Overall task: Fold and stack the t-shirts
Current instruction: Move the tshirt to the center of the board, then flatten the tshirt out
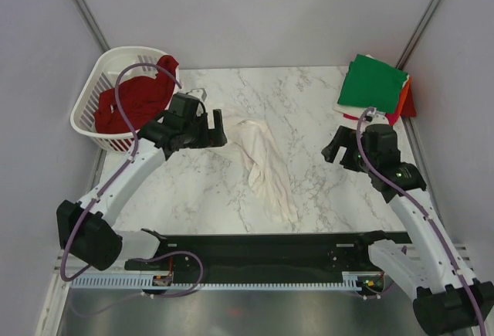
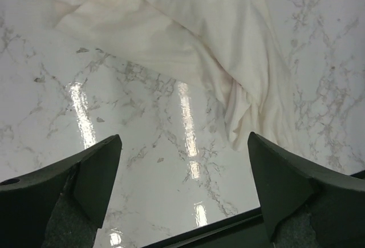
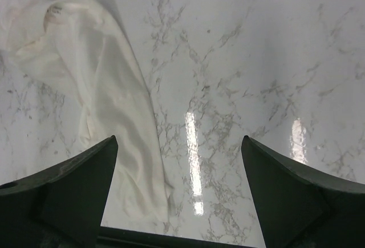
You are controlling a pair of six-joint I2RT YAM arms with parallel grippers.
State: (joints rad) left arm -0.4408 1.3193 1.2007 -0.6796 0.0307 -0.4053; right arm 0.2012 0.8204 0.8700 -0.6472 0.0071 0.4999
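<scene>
**Workspace state.** A white t-shirt (image 1: 266,170) lay crumpled in a long, uneven strip at the centre of the marble table (image 1: 324,197). It ran from the far centre toward the near edge, angled slightly right. It was unfolded.

**Left gripper.** The left gripper (image 1: 220,129) was positioned just left of the far end of the white t-shirt. In the left wrist view its fingers (image 2: 102,162) stood wide apart with nothing between them. Bare table surface showed in the gap, and the shirt fabric (image 2: 217,54) lay beyond the fingertips.

**Right gripper.** The right gripper (image 1: 333,149) was positioned right of the shirt and apart from it. Its fingers (image 3: 268,168) were likewise spread wide and empty over bare marble, with the shirt (image 3: 108,105) off to one side in that view.

**Other garments.** A dark red t-shirt (image 1: 135,100) filled the white slatted basket (image 1: 83,104) at the far left corner, part of it draped over the rim. At the far right corner sat a folded stack. A green t-shirt (image 1: 374,81) lay on top, with an orange one (image 1: 407,98) showing at its right edge.
</scene>
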